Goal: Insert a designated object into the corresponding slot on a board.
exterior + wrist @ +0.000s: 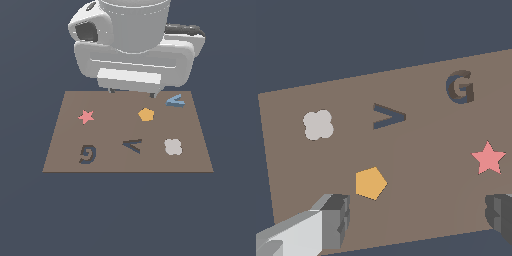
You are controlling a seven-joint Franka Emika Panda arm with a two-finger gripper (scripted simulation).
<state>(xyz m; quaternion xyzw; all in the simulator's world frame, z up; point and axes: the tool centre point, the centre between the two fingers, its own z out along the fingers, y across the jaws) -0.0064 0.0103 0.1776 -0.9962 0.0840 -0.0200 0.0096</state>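
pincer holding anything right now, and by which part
Nothing is held. In the wrist view the pincer is open with only bare board between its fingers, and the blue chevron piece lies untouched on the board.

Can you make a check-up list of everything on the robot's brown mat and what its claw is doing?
Surface: flat brown rectangular mat, lying on dark floor.
Job's things: light-blue V-shaped piece at a far corner, untouched; dark V-shaped recess empty.
Clutter: orange pentagon, pink star, pale-grey clover shape, dark G-shaped recess.
Gripper: jaws wide apart, holding nothing, above the mat's far edge.
Cables: nothing seen.
Surroundings: nothing seen.
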